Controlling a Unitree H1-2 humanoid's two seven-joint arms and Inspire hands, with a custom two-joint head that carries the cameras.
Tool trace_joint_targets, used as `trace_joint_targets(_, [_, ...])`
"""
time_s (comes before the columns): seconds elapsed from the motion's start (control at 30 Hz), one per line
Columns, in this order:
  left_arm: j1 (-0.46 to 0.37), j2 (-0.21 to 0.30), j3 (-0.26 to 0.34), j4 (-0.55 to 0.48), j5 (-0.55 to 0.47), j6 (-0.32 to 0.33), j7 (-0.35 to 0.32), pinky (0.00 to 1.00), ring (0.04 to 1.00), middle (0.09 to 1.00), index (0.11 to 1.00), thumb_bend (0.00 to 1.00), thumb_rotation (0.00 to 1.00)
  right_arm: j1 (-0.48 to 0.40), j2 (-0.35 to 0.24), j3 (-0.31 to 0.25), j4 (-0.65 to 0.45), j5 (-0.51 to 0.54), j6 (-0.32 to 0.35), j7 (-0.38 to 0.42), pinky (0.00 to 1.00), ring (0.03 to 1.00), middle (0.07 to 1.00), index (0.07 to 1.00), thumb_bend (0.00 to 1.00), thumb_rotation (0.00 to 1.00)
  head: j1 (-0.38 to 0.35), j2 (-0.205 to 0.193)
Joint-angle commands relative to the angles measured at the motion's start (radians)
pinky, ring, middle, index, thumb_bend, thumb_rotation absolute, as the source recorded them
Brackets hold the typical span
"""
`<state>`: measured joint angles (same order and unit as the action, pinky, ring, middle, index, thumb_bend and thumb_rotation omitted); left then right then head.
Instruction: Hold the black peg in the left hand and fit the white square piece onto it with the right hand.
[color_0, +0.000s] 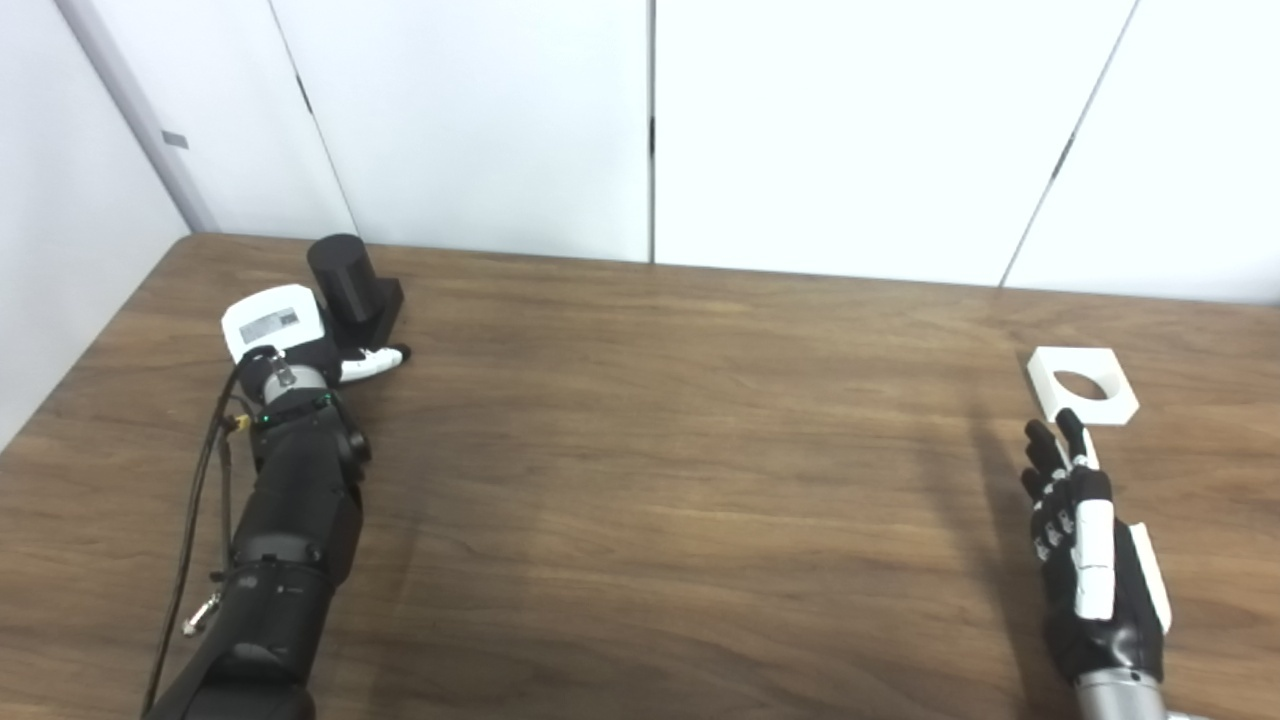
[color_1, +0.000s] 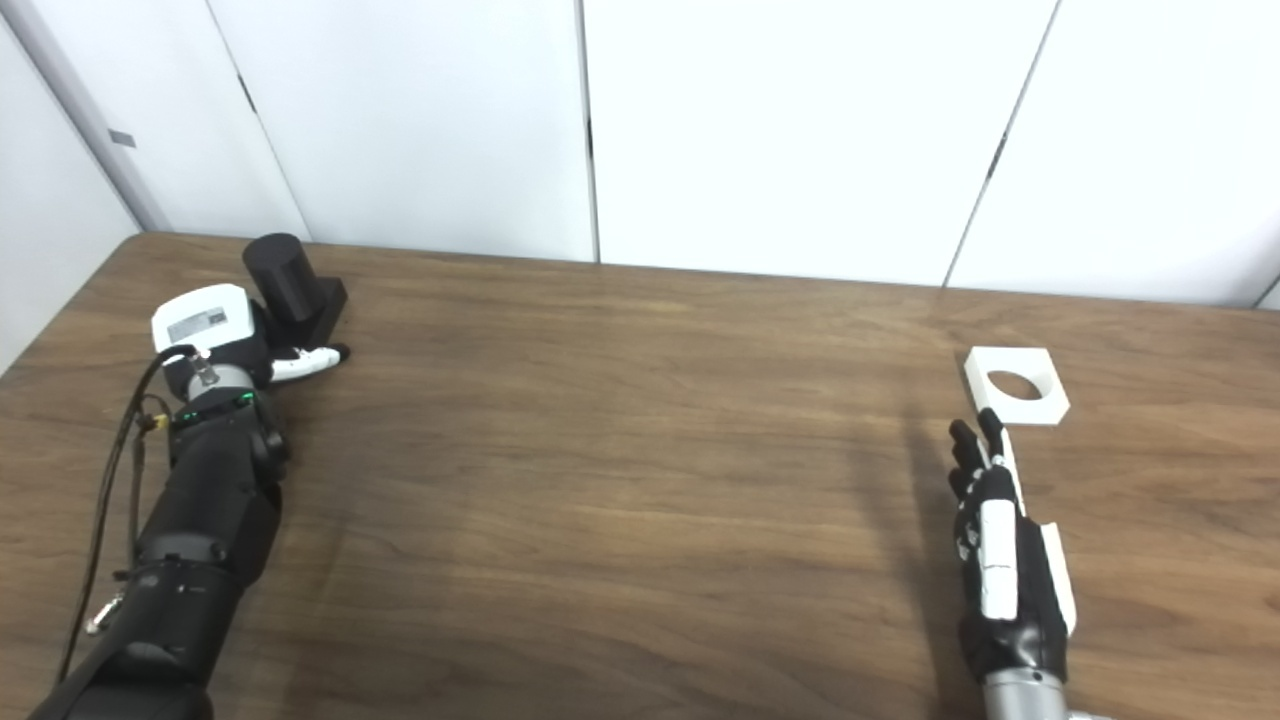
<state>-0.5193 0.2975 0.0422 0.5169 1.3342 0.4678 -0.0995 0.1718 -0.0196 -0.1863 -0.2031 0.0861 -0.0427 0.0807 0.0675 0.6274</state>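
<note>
The black peg (color_0: 345, 275), a thick cylinder on a square black base, stands at the table's far left. My left hand (color_0: 285, 335) is right against its near left side. The thumb (color_0: 372, 366) lies straight along the front of the base. The other fingers are hidden behind the hand's white back, so the grasp does not show. The white square piece (color_0: 1082, 384), with a round hole, lies flat at the far right. My right hand (color_0: 1085, 540) is open, fingers straight and pointing at the piece, fingertips just short of its near edge.
The brown wooden table (color_0: 660, 450) runs to white wall panels (color_0: 840, 130) at the back. Its left edge lies close to my left arm (color_0: 285, 560). A black cable (color_0: 195, 520) hangs along that arm.
</note>
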Motion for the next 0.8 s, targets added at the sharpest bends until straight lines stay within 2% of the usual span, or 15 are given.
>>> trace_joint_targets(0.0, [-0.02, 0.017, -0.008, 0.009, -0.007, 0.002, 0.023, 0.75, 0.833, 0.825, 0.721, 0.74, 0.49, 0.1, -0.024, 0.006, -0.015, 0.013, -0.035, 0.013, 1.0, 0.984, 0.959, 1.0, 0.57, 1.0, 0.001, 0.0])
trace_joint_targets(0.1, [-0.016, 0.017, -0.005, 0.002, -0.04, 0.002, 0.038, 0.76, 0.835, 0.831, 0.699, 0.72, 0.44, 0.101, -0.023, 0.005, -0.019, 0.016, -0.032, 0.013, 1.0, 0.984, 0.957, 1.0, 0.56, 1.0, 0.002, 0.001])
trace_joint_targets(0.2, [-0.007, 0.02, -0.005, -0.018, -0.079, 0.002, 0.046, 0.72, 0.797, 0.799, 0.664, 0.69, 0.38, 0.102, -0.022, 0.005, -0.021, 0.014, -0.03, 0.012, 1.0, 0.985, 0.956, 1.0, 0.55, 1.0, 0.002, 0.001])
trace_joint_targets(0.33, [0.005, 0.028, -0.016, -0.04, -0.123, 0.002, 0.062, 0.68, 0.771, 0.775, 0.623, 0.66, 0.22, 0.102, -0.023, 0.007, -0.025, 0.015, -0.024, 0.014, 1.0, 0.987, 0.958, 1.0, 0.54, 1.0, 0.002, 0.001])
trace_joint_targets(0.43, [0.009, 0.036, -0.027, -0.037, -0.153, 0.002, 0.085, 0.66, 0.766, 0.775, 0.602, 0.66, 0.16, 0.102, -0.025, 0.007, -0.022, 0.011, -0.029, 0.014, 1.0, 0.985, 0.956, 1.0, 0.54, 1.0, 0.002, 0.001])
trace_joint_targets(0.77, [0.018, 0.046, -0.041, -0.046, -0.228, 0.002, 0.108, 0.62, 0.756, 0.771, 0.617, 0.61, 0.1, 0.101, -0.027, 0.007, -0.017, 0.002, -0.041, 0.013, 1.0, 0.981, 0.95, 1.0, 0.55, 1.0, 0.001, 0.003])
